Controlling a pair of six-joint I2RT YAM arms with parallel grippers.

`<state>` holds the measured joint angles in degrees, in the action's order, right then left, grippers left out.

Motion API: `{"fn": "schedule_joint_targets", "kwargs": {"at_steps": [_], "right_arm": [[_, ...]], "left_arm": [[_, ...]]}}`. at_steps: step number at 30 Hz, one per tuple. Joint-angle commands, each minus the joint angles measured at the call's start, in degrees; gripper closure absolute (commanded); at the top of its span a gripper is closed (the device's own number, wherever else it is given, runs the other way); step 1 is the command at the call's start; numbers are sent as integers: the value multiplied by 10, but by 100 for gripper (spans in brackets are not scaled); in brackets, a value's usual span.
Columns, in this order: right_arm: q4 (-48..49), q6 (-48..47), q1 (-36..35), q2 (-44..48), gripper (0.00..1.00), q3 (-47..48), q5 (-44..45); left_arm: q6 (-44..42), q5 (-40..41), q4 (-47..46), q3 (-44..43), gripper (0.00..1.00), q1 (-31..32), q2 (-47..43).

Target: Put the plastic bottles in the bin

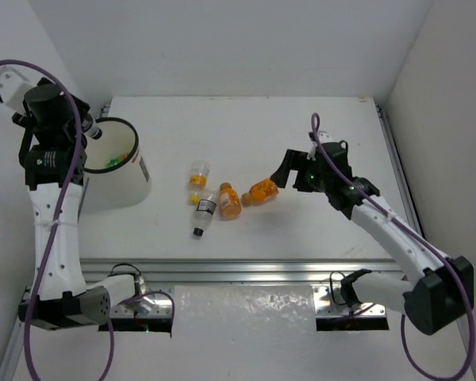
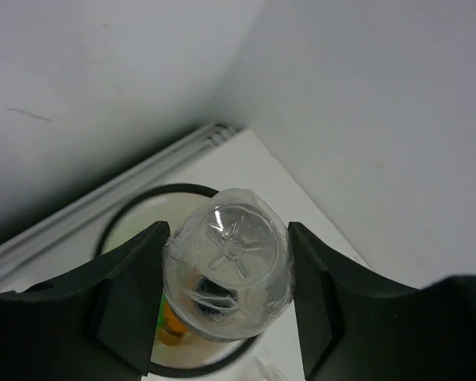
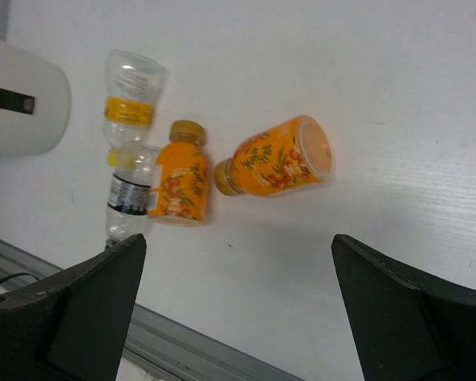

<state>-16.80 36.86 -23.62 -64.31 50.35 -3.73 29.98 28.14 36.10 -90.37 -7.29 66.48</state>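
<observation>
With the left arm raised tall, the left gripper [image 2: 226,290] is clamped on a clear bottle [image 2: 230,258] over the bin [image 2: 143,194]. The right arm reaches low across the surface [image 3: 381,95], with the right gripper [image 3: 238,242] spread wide and empty near an orange bottle [image 3: 274,167] lying on its side.

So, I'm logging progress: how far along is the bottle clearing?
Done: a green item and an orange item, likely bottles, lie in the bin. In hand: the left end effector grips a clear bottle above the bin's mouth. Left: four on the table, two orange bottles, a yellow-labelled clear bottle and a black-labelled clear bottle; the open right end effector hovers near them.
</observation>
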Motion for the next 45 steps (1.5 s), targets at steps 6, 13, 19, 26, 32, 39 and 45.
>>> {"fn": "schedule_joint_targets", "kwargs": {"at_steps": [6,13,19,26,32,39,45], "right_arm": [[-35,174,-33,-157,1,38,130],[-15,304,-108,-252,1,94,208],[-115,352,-116,-398,1,226,245],[-129,397,-120,-471,31,227,256],[15,233,-120,-406,76,152,288],[474,-172,-123,-96,83,-174,20],[424,-256,-131,160,86,-249,-177]], "left_arm": [[-10,61,-21,77,24,-61,42],[-22,-35,-19,90,0,-60,27],[-40,-107,-21,160,0,-2,-54],[-29,-107,-13,208,0,116,-119],[-36,-293,-74,248,0,133,-145],[-29,-544,-165,288,0,270,-87],[8,-525,-259,295,0,433,-21]]}}
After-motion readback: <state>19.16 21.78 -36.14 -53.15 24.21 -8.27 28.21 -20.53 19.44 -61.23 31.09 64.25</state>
